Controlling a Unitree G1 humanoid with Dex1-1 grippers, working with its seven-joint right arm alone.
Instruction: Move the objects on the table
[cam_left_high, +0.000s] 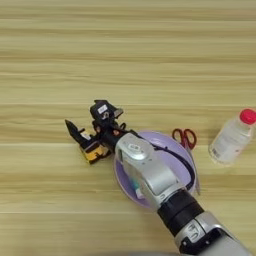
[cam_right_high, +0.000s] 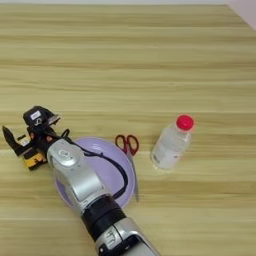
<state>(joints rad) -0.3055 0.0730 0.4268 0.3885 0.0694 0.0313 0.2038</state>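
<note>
Gripper: claw, open by the tape measure, one black finger to its left.
Tape measure: yellow and black, just left of the plate's left rim, low over or on the counter; contact cannot be told.
Arm: silver forearm crosses over the plate from bottom right.
Plate: purple, partly covered by the arm.
Tube: a teal-and-white bit shows in the plate beside the forearm.
Scissors: red handles, at the plate's upper right rim.
Bottle: clear, red cap, right of the scissors, apart from them.
</note>
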